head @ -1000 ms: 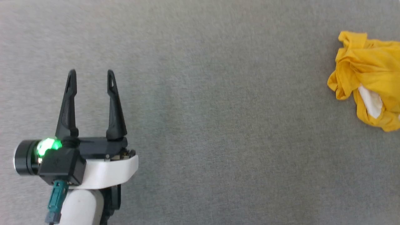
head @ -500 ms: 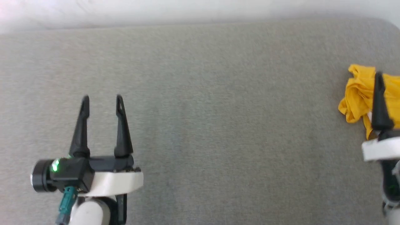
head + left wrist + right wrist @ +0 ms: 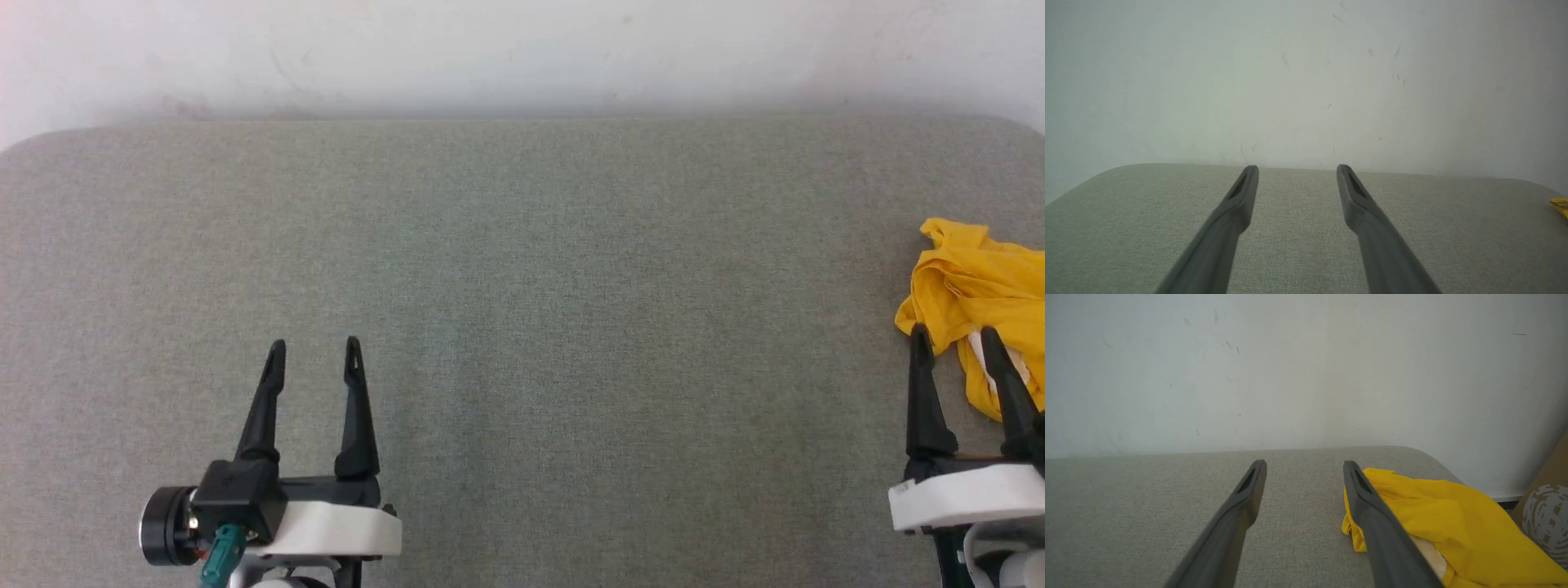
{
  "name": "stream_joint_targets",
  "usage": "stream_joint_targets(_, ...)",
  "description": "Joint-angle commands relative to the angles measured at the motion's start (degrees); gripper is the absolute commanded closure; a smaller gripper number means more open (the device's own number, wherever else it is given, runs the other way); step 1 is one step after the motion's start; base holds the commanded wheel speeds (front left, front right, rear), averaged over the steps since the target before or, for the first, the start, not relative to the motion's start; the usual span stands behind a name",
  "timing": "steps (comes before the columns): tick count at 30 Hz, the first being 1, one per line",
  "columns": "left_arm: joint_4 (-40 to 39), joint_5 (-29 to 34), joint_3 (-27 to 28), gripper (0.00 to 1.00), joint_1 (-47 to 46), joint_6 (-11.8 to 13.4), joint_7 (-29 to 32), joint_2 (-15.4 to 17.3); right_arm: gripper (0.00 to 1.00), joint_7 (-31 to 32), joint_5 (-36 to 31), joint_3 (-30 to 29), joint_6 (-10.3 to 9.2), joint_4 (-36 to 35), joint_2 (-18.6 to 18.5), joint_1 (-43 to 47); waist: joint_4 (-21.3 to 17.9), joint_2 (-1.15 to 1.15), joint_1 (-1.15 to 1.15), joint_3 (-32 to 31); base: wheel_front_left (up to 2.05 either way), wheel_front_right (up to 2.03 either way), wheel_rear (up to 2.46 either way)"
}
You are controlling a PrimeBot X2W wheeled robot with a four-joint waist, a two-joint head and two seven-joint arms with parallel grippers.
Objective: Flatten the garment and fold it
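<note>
The garment (image 3: pixel 976 286) is a bright yellow shirt lying crumpled in a heap at the far right of the grey padded surface, with a white patch showing in its folds. In the right wrist view the garment (image 3: pixel 1437 514) sits just right of my fingers. My right gripper (image 3: pixel 955 336) is open at the lower right, its tips at the heap's near edge, nothing between them. My left gripper (image 3: pixel 315 347) stands open at the lower left over bare surface, far from the shirt. A sliver of the garment (image 3: pixel 1560 203) shows at the right edge of the left wrist view.
The grey padded surface (image 3: pixel 522 327) has rounded far corners and ends at a pale wall (image 3: pixel 522 49). A brown cardboard box (image 3: pixel 1545 498) with a white print stands beyond the surface's right end.
The head camera has tilted up, bringing the wall and the surface's far edge into view. My right gripper has come into view beside the shirt. The shirt lies as before.
</note>
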Motion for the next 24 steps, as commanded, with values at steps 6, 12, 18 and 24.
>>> stream_joint_targets(6, 0.5, 2.9, 1.4, 0.00, 1.6, -1.5, -0.3, -2.3, 0.00, -1.4, 1.8, -0.5, -0.05, 1.7, 0.4, 1.5, -0.3, 0.00, 0.01, 1.1, 0.00, 0.00, 0.00)
stream_joint_targets(12, 0.7, 4.8, 2.4, 0.00, 0.9, -2.3, -0.3, -2.8, 0.00, -1.8, 2.5, -0.3, -0.05, 2.3, 0.4, 1.1, -0.1, 0.00, 0.01, 1.8, 0.00, 0.00, 0.00)
stream_joint_targets(18, 0.4, 5.9, 2.5, 1.00, 1.0, -2.0, 0.1, -2.6, 1.00, -1.5, 2.3, -0.3, 0.01, 2.5, 0.1, 1.2, -0.1, 0.00, 0.02, 2.0, 0.00, 0.00, 0.00)
stream_joint_targets(24, 0.7, 6.2, 2.9, 1.00, 0.9, -2.5, 0.7, -2.8, 1.00, -0.9, 1.9, 0.2, 0.01, 2.3, 0.1, 1.2, 0.0, 0.00, 0.02, 1.6, 0.00, 0.00, 0.00)
